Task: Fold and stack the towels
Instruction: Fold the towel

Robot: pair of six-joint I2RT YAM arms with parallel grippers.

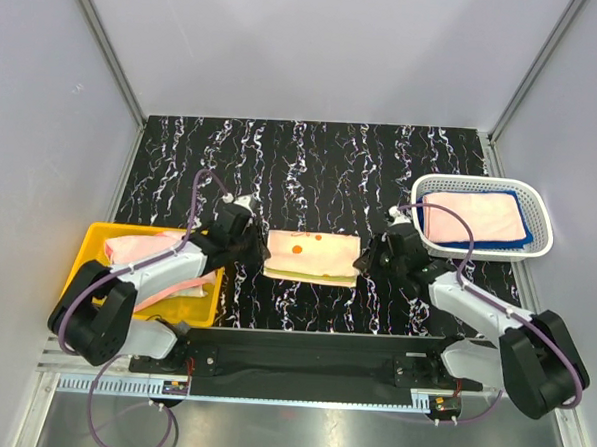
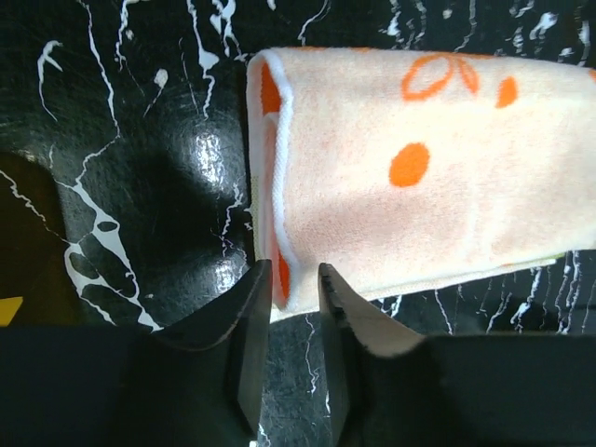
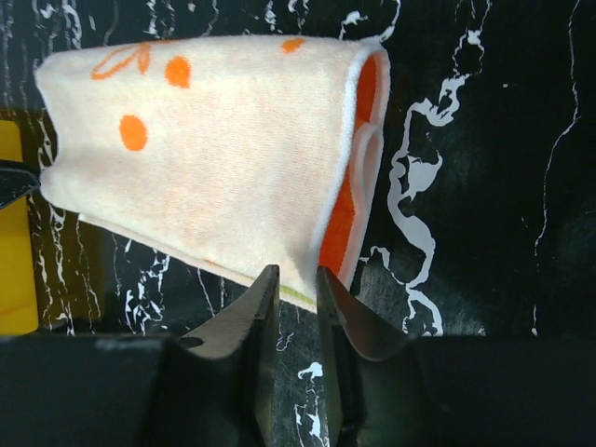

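Observation:
A folded pale peach towel [image 1: 312, 256] with orange dots lies flat in the middle of the black marbled table. My left gripper [image 1: 249, 249] is at its left end and my right gripper [image 1: 369, 257] at its right end. In the left wrist view the towel [image 2: 419, 186] has its near left corner between the tips of my left gripper [image 2: 295, 279], whose jaws are slightly parted and not pressing it. In the right wrist view the towel [image 3: 214, 168] shows orange inner layers, and its near right corner sits between the parted jaws of my right gripper [image 3: 298, 277].
A yellow bin [image 1: 97, 238] at the left holds crumpled salmon-pink towels [image 1: 142, 247]. A white mesh basket [image 1: 539, 211] at the right holds a folded pink towel [image 1: 474, 215] on a blue one [image 1: 523, 230]. Grey walls enclose the table.

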